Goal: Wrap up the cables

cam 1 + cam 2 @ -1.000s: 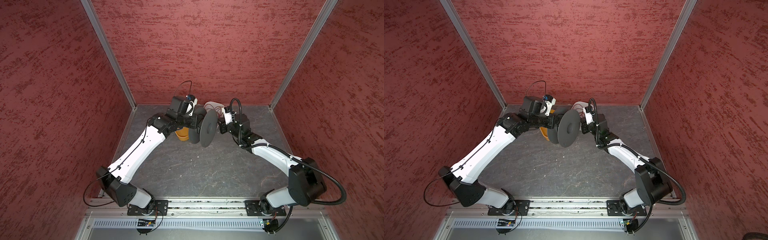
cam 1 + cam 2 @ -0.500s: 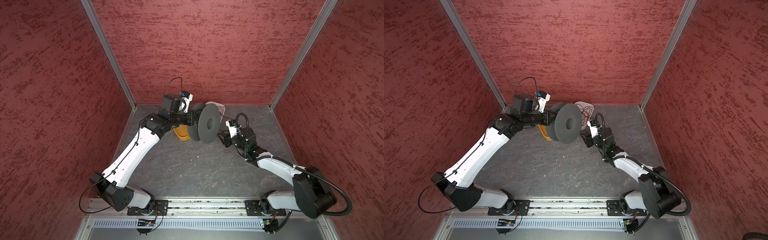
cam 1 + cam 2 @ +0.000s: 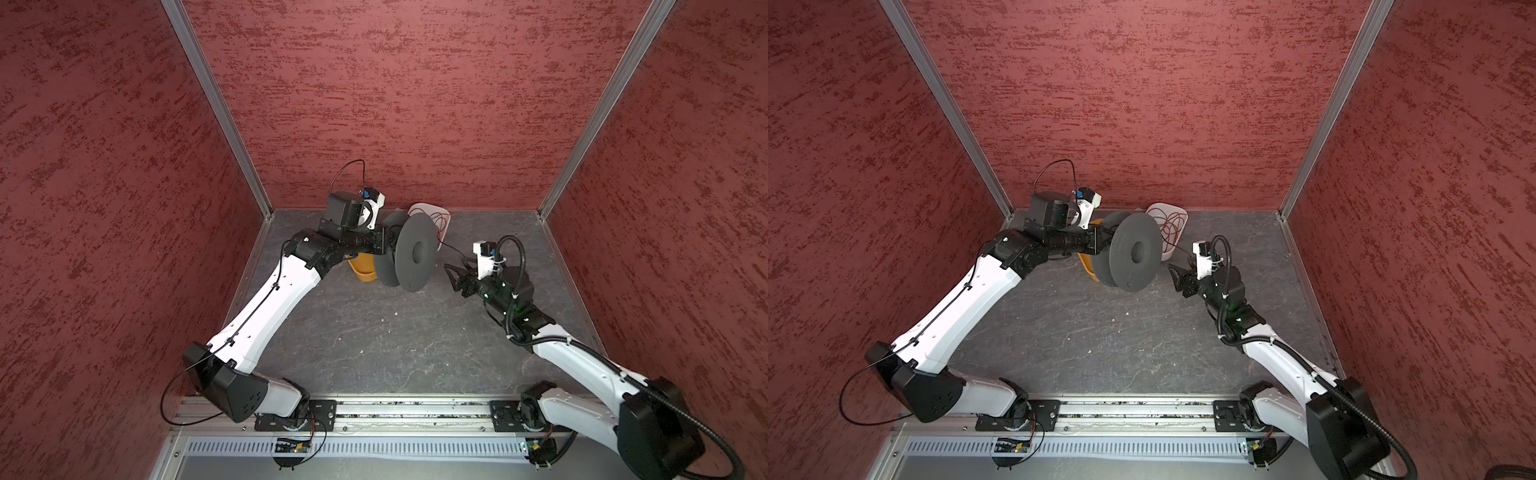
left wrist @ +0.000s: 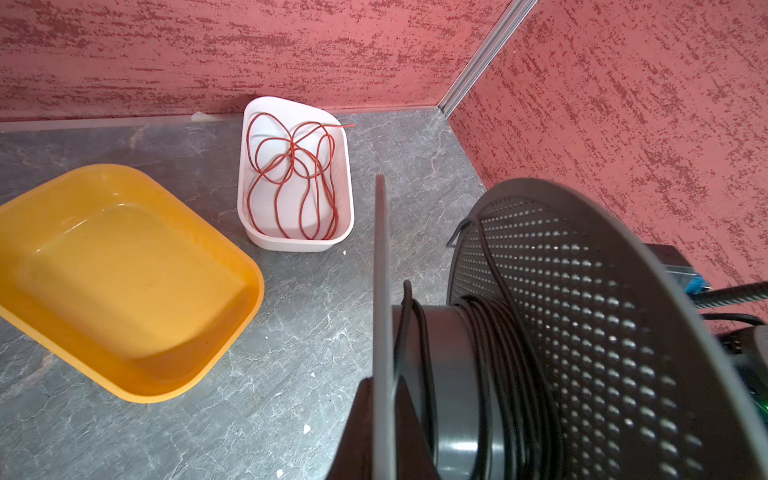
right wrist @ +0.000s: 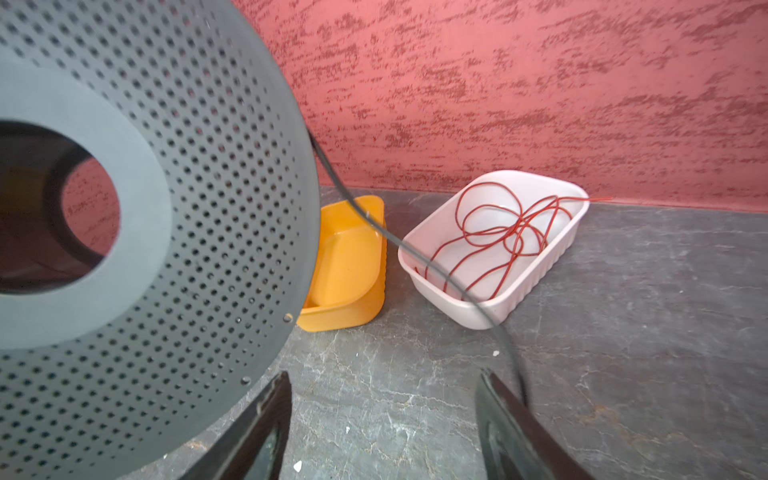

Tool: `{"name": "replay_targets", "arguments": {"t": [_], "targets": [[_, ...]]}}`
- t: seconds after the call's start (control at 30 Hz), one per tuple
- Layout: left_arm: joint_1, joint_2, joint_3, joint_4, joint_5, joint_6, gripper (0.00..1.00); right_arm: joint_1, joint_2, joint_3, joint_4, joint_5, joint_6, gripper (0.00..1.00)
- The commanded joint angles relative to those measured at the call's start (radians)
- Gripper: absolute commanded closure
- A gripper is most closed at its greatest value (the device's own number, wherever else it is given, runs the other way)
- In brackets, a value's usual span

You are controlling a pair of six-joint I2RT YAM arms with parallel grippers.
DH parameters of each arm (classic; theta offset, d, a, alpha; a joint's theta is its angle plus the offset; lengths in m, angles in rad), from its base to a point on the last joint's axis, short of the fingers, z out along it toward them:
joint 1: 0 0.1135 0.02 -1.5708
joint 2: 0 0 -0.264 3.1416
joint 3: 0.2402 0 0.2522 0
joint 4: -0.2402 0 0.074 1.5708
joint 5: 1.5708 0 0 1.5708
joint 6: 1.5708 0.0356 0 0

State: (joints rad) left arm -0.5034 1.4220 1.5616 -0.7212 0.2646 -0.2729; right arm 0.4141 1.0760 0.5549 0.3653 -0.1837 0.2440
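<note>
Now the right tool stands released, its jaws spread wide with nothing between them. It has opened and drawn back from the outer face of the spool, no longer tucked in close against it with its jaws nearly together. The left tool is clenched on the spool's rear flange and holds the spool on edge above the counter. The black wire sits mostly in neat turns around the spool's hub. One loose strand leaves the spool's rim and runs past a finger of the right tool, though I cannot tell whether it rests on that finger. Beyond the spool sit an empty yellow tray and a white tray holding a tangle of red wire. The release probably marks the end of one wrap. If so, the right tool would need to take the strand again nearer the spool before another turn can go on the hub.
</note>
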Motion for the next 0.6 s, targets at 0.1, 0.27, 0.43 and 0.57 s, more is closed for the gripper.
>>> {"name": "replay_targets", "arguments": {"t": [0.1, 0.27, 0.43, 0.57], "targets": [[0.012, -0.007, 0.014, 0.058, 0.036, -0.009, 1.0, -0.057, -0.08, 0.015, -0.126, 0.083, 0.091, 0.28], [0.019, -0.002, 0.014, 0.044, 0.05, -0.008, 1.0, -0.112, -0.108, 0.037, -0.209, 0.119, 0.092, 0.28], [0.022, 0.006, 0.015, 0.043, 0.064, -0.011, 1.0, -0.151, -0.073, 0.071, -0.235, 0.1, 0.062, 0.28], [0.022, 0.017, 0.02, 0.039, 0.083, -0.011, 1.0, -0.209, -0.013, 0.096, -0.193, -0.063, 0.074, 0.29]]}}
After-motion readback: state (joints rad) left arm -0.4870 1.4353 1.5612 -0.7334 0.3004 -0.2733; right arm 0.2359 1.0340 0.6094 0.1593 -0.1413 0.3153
